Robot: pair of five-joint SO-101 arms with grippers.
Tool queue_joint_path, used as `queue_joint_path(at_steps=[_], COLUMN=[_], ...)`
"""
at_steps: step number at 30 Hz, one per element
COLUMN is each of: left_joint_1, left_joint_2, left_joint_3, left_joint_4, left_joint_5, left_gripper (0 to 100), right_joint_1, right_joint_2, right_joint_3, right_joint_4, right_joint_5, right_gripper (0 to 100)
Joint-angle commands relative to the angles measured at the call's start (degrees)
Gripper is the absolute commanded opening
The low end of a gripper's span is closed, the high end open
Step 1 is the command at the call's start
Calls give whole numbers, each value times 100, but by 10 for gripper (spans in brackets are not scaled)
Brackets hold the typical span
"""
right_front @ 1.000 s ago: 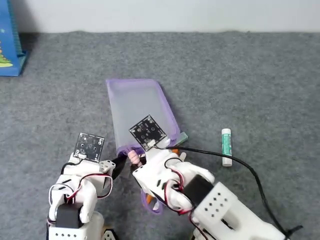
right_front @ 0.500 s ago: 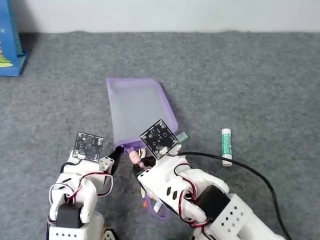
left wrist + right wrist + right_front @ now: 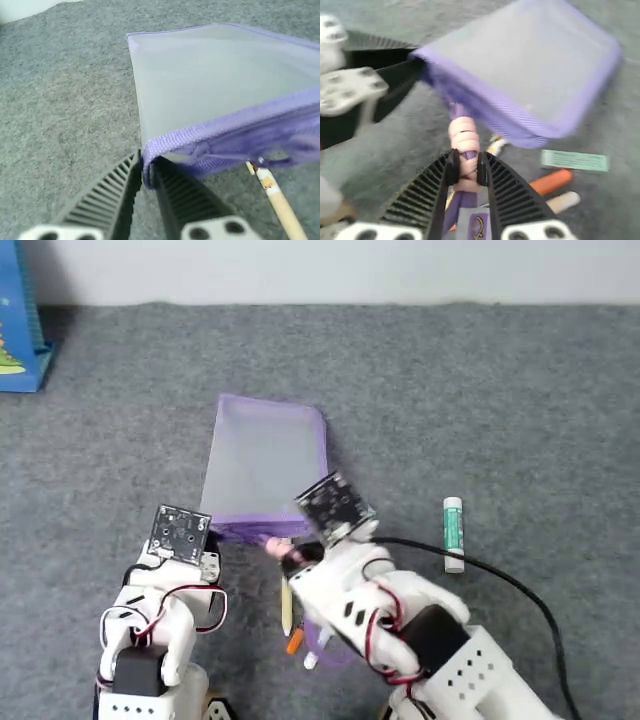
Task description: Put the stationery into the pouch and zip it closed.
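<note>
pouch (image 3: 265, 465) mid-table (image 3: 500, 390), gripped at its near edge by both your grippers.
your left gripper (image 3: 145, 177) is clenched on its corner; your right gripper (image 3: 466, 165) grasps the pink pull (image 3: 462, 135). pencil (image 3: 286, 608) lies outside, glue stick (image 3: 453, 532) well apart.

— Where does the pouch (image 3: 265, 465) lie?
— On the bench (image 3: 500, 390), its near corner in the left end effector (image 3: 145, 167), its zip pull (image 3: 463, 136) in the right end effector (image 3: 466, 162).
— And around it?
— A pencil (image 3: 286, 605) lies just before it, a glue stick (image 3: 454, 533) well right.
</note>
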Motion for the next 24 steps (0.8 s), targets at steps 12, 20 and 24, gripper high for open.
queue_joint_path(at_steps=[12, 20, 24], left_joint_1=[-246, -237, -229], left_joint_2=[18, 18, 18], left_joint_3=[-163, -163, -163], left_joint_4=[-167, -158, -149], left_joint_5=[-35, -26, -26], left_gripper=[12, 12, 12], right_joint_1=[655, -189, -233], right_joint_2=[-171, -110, -110], right_joint_3=[-686, -193, 545], right_joint_4=[936, 374, -532], right_joint_5=[264, -132, -62], right_gripper=[8, 139, 189])
